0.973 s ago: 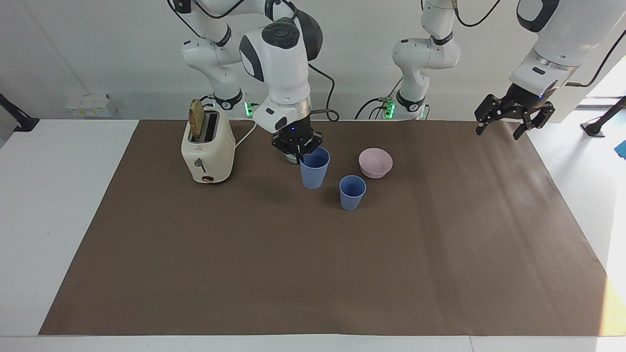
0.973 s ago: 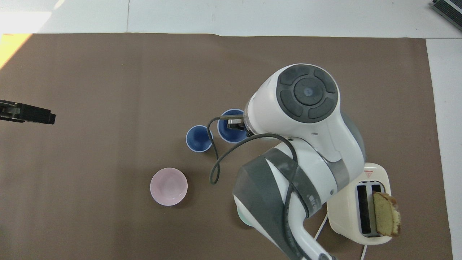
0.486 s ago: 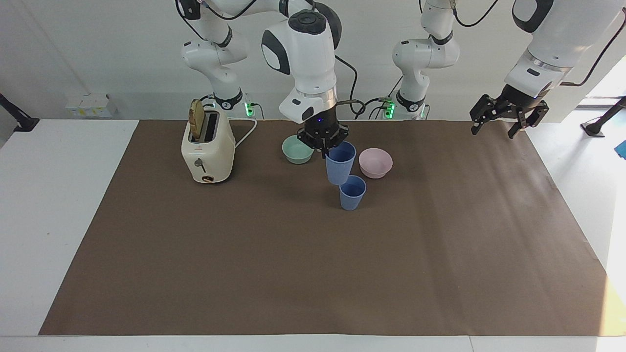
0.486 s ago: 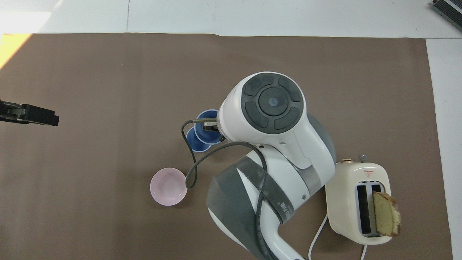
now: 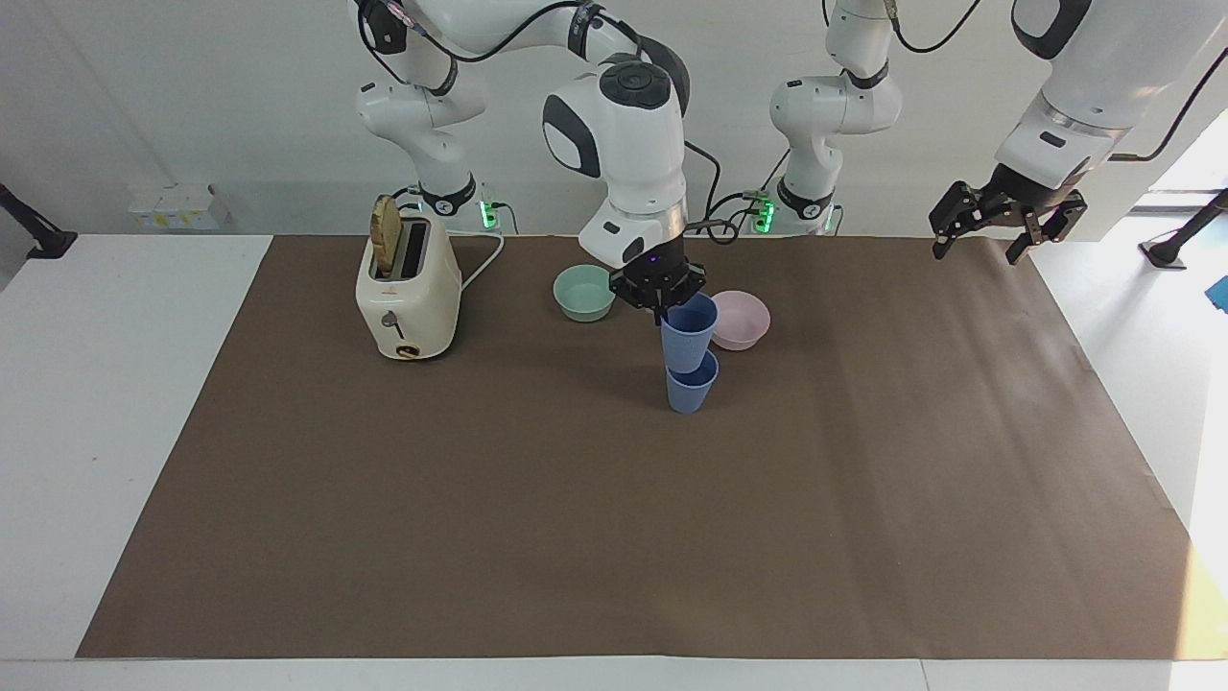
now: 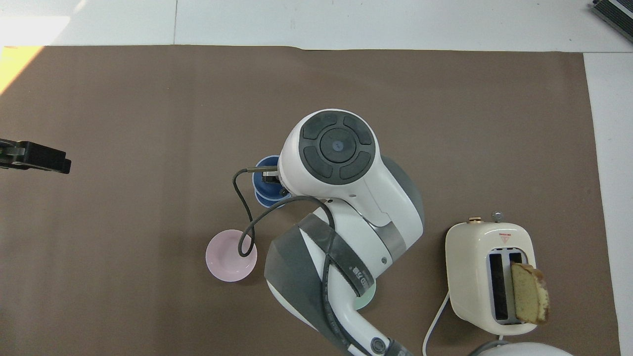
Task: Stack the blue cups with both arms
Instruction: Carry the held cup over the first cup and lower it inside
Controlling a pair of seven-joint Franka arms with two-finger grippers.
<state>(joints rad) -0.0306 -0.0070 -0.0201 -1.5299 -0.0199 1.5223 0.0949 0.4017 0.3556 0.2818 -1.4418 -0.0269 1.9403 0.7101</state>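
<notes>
My right claw (image 5: 662, 305) is pinched shut on the rim of the upper matte periwinkle-blue plastic tumbler (image 5: 689, 333), one finger inside the wall, one outside. That cup hangs right over the second matte periwinkle-blue plastic tumbler (image 5: 692, 383), which stands upright on the brown paper mat (image 5: 614, 537) covering the white tabletop (image 5: 115, 384). The held cup's base looks to be at or just inside the lower cup's mouth; I can't tell if it's seated.

How I'd do it:
- The held cup leans slightly, so level it before pushing or it'll wedge on the lower rim.
- Centre over the lower mouth; the overhead view shows the two rims nearly concentric, with a small offset.
- Go straight down and slowly. The lower cup is light and unheld, so side load would tip or slide it.
- Release only once nested, then lift straight up so the inner finger doesn't drag the stack.

My left claw (image 5: 998, 219) waits in the air, fingers spread and empty, over the mat's edge at the left arm's end. The pale pink round bowl (image 5: 743, 320) sits just beside the stack on the side nearer the robots, and the teal-green round bowl (image 5: 583, 292) is near it, so I'd keep clear of both.
</notes>
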